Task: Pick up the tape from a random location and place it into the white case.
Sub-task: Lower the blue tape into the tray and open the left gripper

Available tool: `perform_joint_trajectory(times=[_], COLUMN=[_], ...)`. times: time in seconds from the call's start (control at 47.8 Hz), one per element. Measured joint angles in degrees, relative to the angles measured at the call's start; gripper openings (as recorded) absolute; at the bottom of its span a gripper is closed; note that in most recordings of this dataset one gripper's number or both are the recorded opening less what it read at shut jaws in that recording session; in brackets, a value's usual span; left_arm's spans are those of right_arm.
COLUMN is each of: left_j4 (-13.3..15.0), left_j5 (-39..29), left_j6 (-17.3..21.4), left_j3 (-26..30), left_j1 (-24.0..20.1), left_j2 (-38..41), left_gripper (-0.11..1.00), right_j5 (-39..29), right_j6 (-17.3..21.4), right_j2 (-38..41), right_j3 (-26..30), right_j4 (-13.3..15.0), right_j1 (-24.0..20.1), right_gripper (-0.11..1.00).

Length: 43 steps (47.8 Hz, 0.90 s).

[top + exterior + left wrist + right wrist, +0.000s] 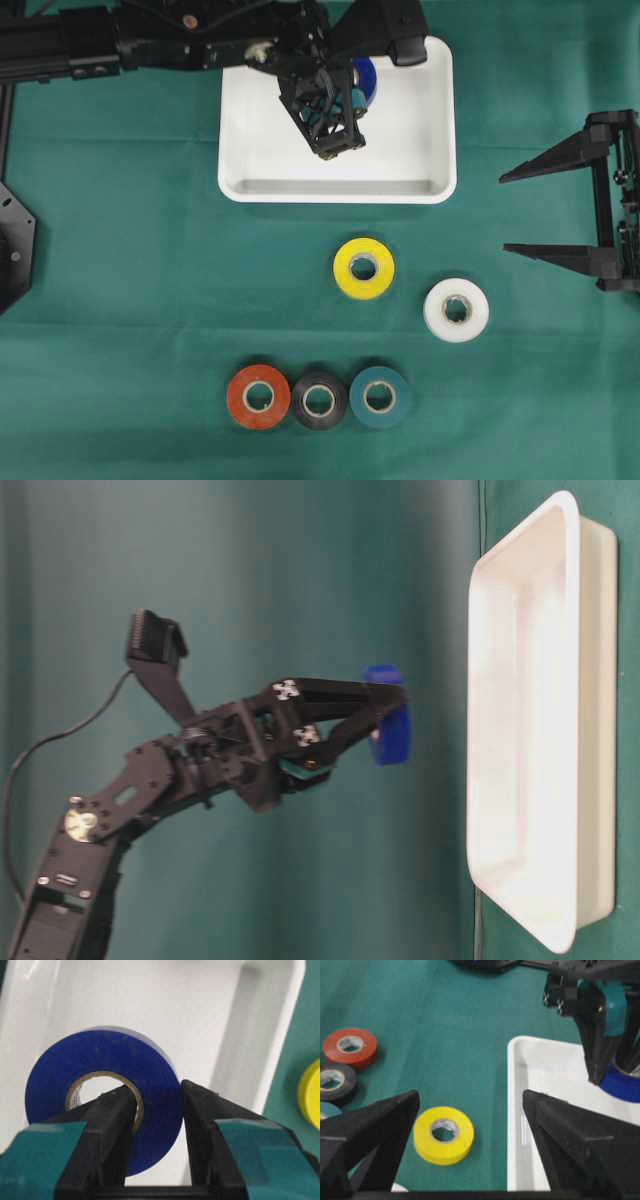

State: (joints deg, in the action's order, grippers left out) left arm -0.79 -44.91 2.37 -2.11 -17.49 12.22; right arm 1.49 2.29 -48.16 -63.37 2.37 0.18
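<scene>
My left gripper point(352, 92) is shut on a blue tape roll point(366, 76) and holds it above the white case point(340, 189), over its back middle. In the left wrist view the gripper point(152, 1092) has one finger through the roll's core and the other on its outer face; the blue tape point(115, 1055) hangs over the case floor point(200, 1020). The table-level view shows the tape point(390, 735) well clear of the case point(575, 630). My right gripper point(504, 213) is open and empty at the right, also in its wrist view point(470, 1094).
Loose rolls lie on the green cloth: yellow point(364, 268) and white point(456, 310) in front of the case, and red point(258, 396), black point(319, 400) and teal point(380, 397) in a row near the front edge. The case holds nothing else.
</scene>
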Motion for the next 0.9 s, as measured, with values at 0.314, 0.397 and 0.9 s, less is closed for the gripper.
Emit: perform_joint_trajectory(times=[0.314, 0.397, 0.9], left_j4=[-0.09, -0.09, 0.0], left_j5=[6.15, 7.73, 11.16], left_j6=[0.0, -0.09, 0.0], left_j3=[-4.04, -4.57, -5.45], left_j1=[-0.88, -0.97, -2.02], left_j2=[3.52, 4.66, 9.58], left_gripper=[0.23, 0.23, 0.23], right_j5=[0.0, 0.0, 0.0], right_j6=[0.0, 0.0, 0.0], right_j2=[0.35, 0.35, 0.44], right_j3=[0.0, 0.0, 0.0], right_j4=[0.0, 0.0, 0.0], right_j1=[0.0, -0.09, -0.09], right_gripper=[0.92, 0.92, 0.92])
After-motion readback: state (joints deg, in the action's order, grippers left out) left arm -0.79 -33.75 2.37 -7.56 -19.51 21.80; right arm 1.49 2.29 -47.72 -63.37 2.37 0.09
